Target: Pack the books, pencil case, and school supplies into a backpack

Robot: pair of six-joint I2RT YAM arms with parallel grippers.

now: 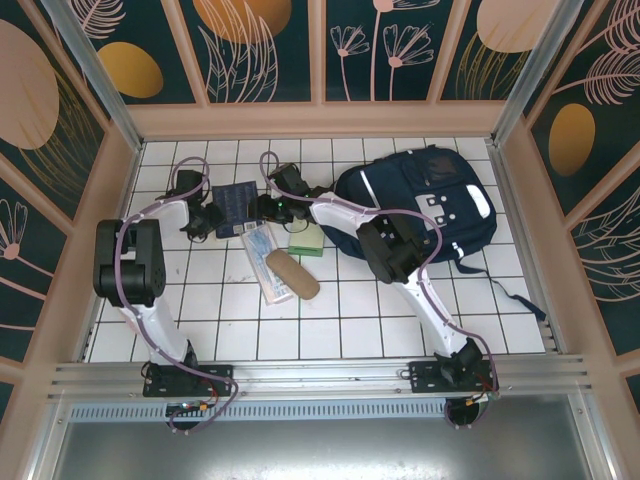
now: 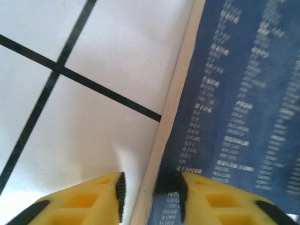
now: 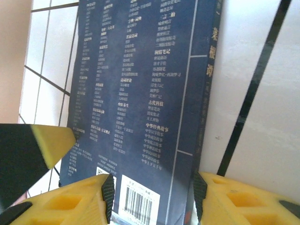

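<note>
Reading from the biggest thing down, you have the large navy blue fabric backpack (image 1: 420, 205) lying well to the right of the thin dark navy book with white print (image 1: 237, 205). That book lies flat on the white tiled table (image 1: 480, 320), its long axis running roughly away from the arm bases. Both arms meet at the book: the left gripper (image 2: 150, 185) at its left edge, the right gripper (image 3: 151, 187) at its right side. The right arm reaches in from the backpack's side of the book, so I judge it the better carrier. Your left yellow fingers (image 2: 93, 199) stand narrowly apart, one over tile and one over the cover. The cream page edge runs between them, and neither pad plainly presses it. Your right fingers (image 3: 79, 204) stand about half open, straddling the spine corner by the barcode and holding nothing. The coming move turns on closing across that thin edge.
</note>
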